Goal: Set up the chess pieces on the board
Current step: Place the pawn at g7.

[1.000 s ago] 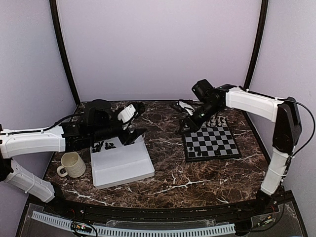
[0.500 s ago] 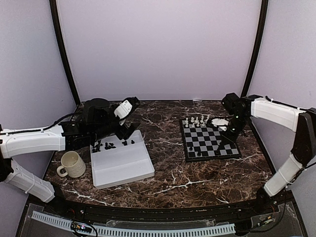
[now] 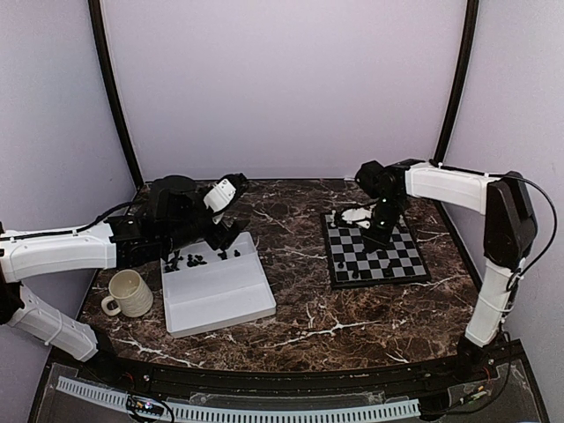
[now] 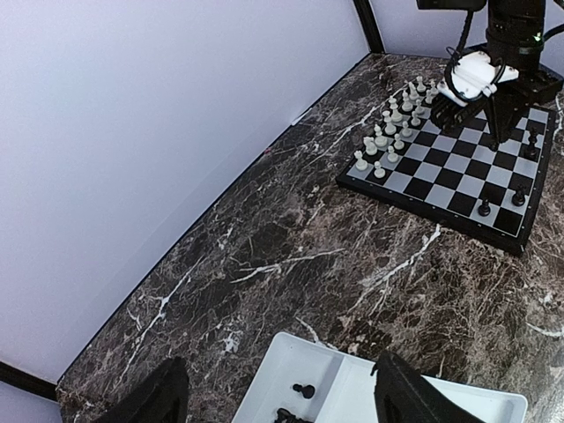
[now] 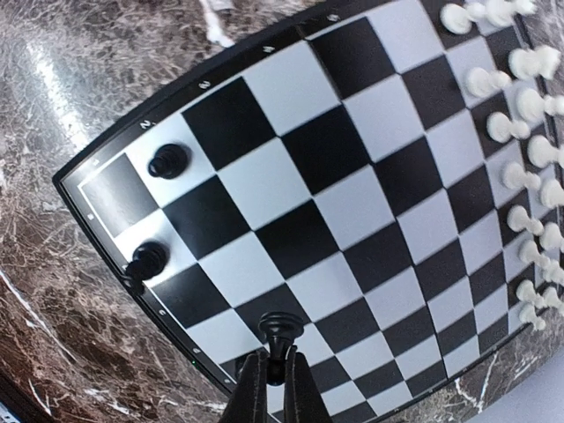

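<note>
Black piece hanging over the board in the right pincer

The left gripper [image 4: 278, 398] is hovering wide apart and empty over the white tray [image 3: 220, 295] of black chessmen [image 3: 196, 259]. The right gripper [image 5: 273, 388] is clenching a black piece [image 5: 280, 330] above the board [image 5: 264, 189]. It's looking light, rigid and slick, so gripping mid-body seems safest.

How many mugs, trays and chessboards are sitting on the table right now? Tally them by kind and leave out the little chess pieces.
Mug: 1
White tray: 1
Chessboard: 1
Total: 3
</note>
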You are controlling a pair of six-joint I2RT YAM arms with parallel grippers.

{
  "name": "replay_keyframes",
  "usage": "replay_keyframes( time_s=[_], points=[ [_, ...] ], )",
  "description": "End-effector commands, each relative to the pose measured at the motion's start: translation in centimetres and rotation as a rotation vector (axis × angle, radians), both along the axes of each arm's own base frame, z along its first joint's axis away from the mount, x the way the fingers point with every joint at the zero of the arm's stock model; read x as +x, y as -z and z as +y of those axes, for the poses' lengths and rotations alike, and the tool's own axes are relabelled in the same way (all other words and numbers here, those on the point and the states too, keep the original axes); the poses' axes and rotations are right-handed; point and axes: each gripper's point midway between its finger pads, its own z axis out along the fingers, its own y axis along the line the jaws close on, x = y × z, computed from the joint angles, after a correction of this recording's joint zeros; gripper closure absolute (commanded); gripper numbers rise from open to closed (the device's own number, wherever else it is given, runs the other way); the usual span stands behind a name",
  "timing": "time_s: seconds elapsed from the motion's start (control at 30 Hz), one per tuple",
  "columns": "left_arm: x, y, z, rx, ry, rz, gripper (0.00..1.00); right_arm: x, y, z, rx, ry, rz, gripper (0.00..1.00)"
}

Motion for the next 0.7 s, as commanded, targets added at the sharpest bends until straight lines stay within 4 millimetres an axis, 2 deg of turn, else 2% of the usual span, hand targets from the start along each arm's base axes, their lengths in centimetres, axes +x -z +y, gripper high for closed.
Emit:
replay_keyframes(
  time_s=[0.0,0.37,0.67],
  points=[
    [0.5,-1.7,0.8,-0.020,-0.041,-0.032,0.25,-0.9,0.5,1.3,-0.033,-0.062,0.050,1.00],
    [0.5,-1.9,0.8,-0.017,-0.041,-0.035,0.25,-1.1,2.3,2.7,-0.056,-0.092,0.088,1.00],
    [0.5,-1.7,0.7,-0.007,-0.036,-0.032,0.25,-1.1,3.0,4.2,-0.040,-0.118,0.121,0.99]
  ],
)
